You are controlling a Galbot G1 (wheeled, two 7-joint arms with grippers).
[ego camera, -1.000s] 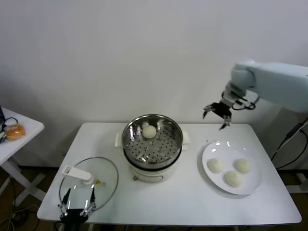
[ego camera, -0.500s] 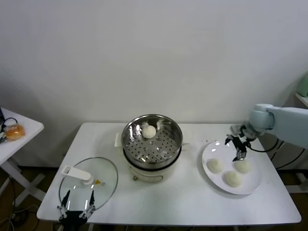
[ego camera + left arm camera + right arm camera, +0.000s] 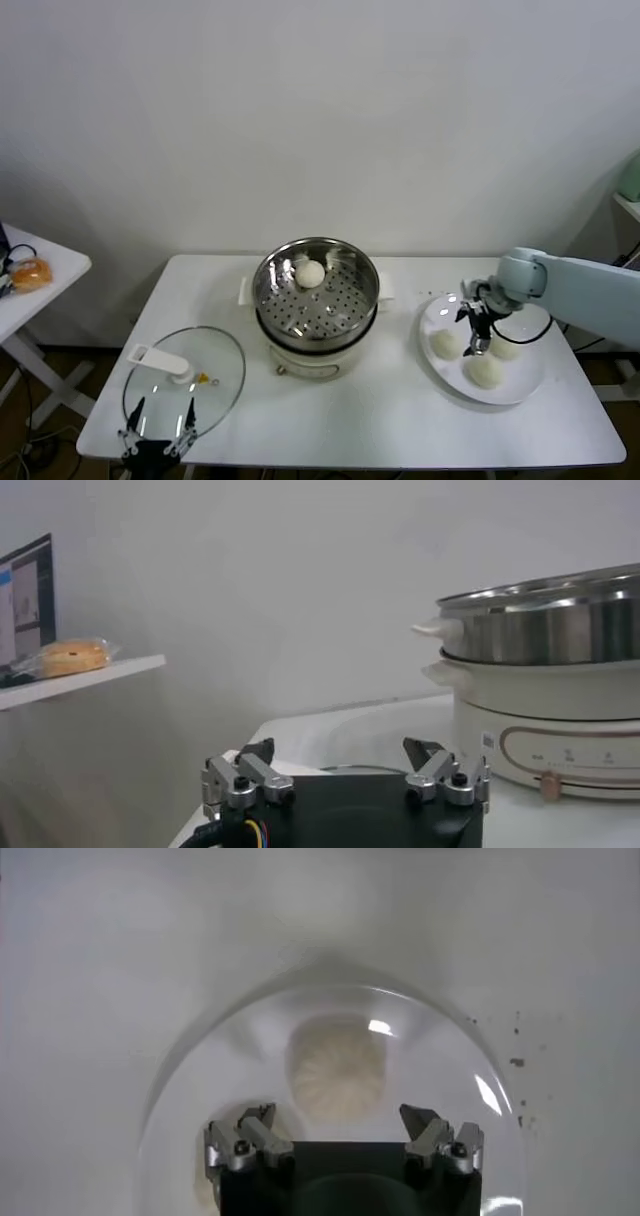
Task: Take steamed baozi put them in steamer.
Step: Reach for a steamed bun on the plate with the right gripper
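Head view, left to right: left tool point(image 3: 158, 437) parked at the worktop's point(image 3: 380, 420) 7 o'clock edge, jaws apart, empty. Steamer point(image 3: 316, 290) at centre holds one baozi point(image 3: 310, 272) at its 12 o'clock. Right tool point(image 3: 476, 325) hangs spread wide and empty over the white plate point(image 3: 530, 375), three baozi point(image 3: 446, 342) below; in the right wrist view one point(image 3: 337, 1070) lies between its fingertips.

Above steamer point(image 3: 316, 290): standing open, one bun point(image 3: 311, 272) sitting at back.
Left side: glass lid point(image 3: 186, 370) lying flat.
Plate point(image 3: 527, 375): three buns crowding, right gripper point(image 3: 476, 329) hovering wide.
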